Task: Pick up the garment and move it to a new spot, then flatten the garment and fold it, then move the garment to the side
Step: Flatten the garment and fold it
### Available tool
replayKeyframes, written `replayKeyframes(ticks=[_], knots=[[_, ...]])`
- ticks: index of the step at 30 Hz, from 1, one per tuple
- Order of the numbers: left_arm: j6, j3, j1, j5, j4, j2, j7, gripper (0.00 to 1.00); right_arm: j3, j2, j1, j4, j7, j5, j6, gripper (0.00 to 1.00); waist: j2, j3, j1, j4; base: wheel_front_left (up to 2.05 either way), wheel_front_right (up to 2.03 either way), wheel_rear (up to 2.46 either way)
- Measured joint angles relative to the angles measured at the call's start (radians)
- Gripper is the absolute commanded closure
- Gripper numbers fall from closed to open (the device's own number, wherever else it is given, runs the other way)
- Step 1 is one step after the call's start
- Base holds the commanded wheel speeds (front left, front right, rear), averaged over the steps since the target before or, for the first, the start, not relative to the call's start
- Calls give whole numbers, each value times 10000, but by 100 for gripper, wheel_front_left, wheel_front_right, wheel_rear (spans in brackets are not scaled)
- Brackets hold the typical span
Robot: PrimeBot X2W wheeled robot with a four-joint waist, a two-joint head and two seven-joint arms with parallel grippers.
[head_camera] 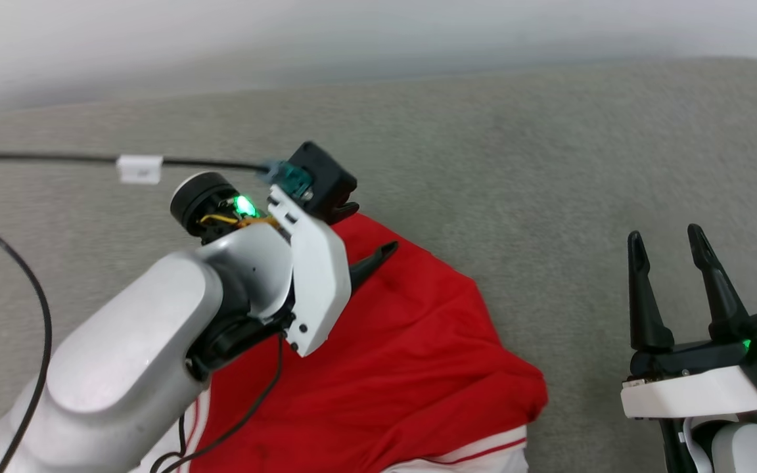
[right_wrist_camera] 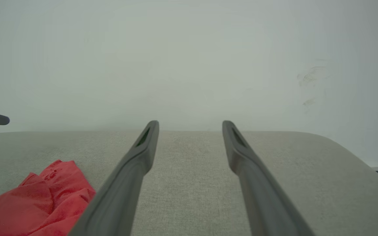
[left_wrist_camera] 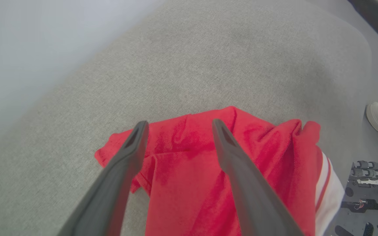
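The garment (head_camera: pixel 405 355) lies crumpled on the grey cushion (head_camera: pixel 549 164), its striped hem at the near edge. The left gripper (left_wrist_camera: pixel 177 126) hangs spread over its far corner, holding nothing. Bare cushion stretches right, where the right gripper (head_camera: pixel 666 238) stands spread, well apart.
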Motion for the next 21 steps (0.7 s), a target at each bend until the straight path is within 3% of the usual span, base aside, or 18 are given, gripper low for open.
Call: replayKeyframes(ticks=[9, 20, 21], knots=[[-98, -1659, -1590, -1185, 1143, 207, 2010, 0, 33, -4, -348, -104, 0, 422, 0, 0, 0, 1041, 0, -1322, 0, 0, 0], [-113, -3601, -2422, -1611, 1921, 965, 1958, 0, 180, -4, -525, -142, 0, 890, 0, 0, 0, 2101, 1, -2345, 0, 0, 0], [-113, -3722, -2484, -1680, 1937, 1011, 1942, 58, 184, -4, -525, -159, 0, 890, 0, 0, 0, 2172, 0, -2388, 0, 0, 0]])
